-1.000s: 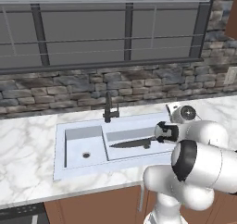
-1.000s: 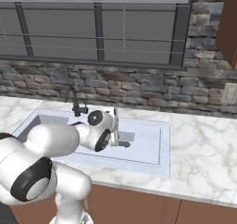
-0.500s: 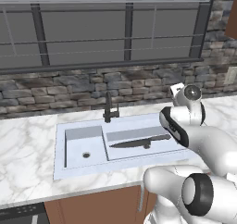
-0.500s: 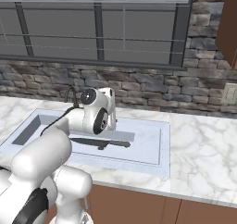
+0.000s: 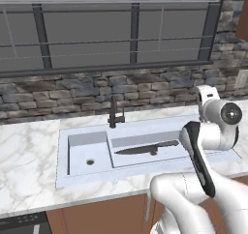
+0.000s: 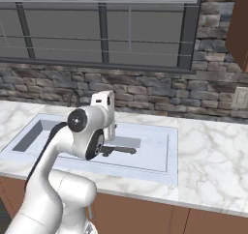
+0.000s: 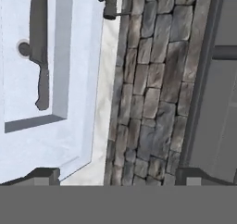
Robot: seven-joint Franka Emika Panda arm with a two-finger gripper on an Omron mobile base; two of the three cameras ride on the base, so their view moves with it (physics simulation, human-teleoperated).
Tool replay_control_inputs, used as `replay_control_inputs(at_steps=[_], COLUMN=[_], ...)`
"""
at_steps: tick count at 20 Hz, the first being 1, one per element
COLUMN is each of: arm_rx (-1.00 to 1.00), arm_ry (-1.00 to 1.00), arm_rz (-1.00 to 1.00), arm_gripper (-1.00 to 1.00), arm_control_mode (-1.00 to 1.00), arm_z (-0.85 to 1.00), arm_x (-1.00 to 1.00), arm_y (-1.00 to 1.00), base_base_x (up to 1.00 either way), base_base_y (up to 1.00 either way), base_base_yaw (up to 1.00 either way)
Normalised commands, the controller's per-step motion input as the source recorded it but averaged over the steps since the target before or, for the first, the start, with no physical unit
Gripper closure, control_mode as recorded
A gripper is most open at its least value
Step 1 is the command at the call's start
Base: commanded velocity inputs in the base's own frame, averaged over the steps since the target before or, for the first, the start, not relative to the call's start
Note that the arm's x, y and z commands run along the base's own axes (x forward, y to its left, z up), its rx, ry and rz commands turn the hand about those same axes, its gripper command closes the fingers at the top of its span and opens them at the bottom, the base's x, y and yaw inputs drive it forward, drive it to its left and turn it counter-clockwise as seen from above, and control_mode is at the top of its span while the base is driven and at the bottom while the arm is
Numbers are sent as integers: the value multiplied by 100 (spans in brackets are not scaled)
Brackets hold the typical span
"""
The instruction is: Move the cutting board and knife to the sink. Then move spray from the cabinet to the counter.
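Marble counter (image 5: 29, 155): white with grey veining, running across the lower half of both base views and framing the sink.
Sink (image 5: 82, 180): pale double basin, sitting centre-left in the left base view, black faucet (image 5: 114, 114) standing at its back edge.
Knife (image 5: 145, 149): lying flat in the larger basin at mid-frame, blade pointing toward the picture's left, touching nothing but the basin floor; in the hand view it is showing upper left (image 7: 39, 42). Judged as already delivered.
Cutting board: not making it out in any view, so its place is uncertain.
Gripper (image 7: 115, 174): jaws standing wide apart and empty, tips rising at the bottom of the hand view, facing the stone wall (image 7: 152, 89) and not the basin.
Arm (image 5: 213, 126): lifting clear at the right of the left base view, likely turning toward the cabinet (image 6: 240, 25) in the upper right of the right base view.
Spray: bottle not made out; fetching it is looking like the next step.
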Motion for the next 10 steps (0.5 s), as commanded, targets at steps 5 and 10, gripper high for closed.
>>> replay_control_inputs(at_steps=[5,10], arm_rx=[16,24], arm_ry=[-5,10], arm_rz=[-40,-47], arm_gripper=[-100,-100], arm_control_mode=[-100,-100], arm_z=[69,95], arm_x=[-7,-6], arm_y=[25,4], base_base_x=[0,0], base_base_y=[0,0], base_base_yaw=[0,0])
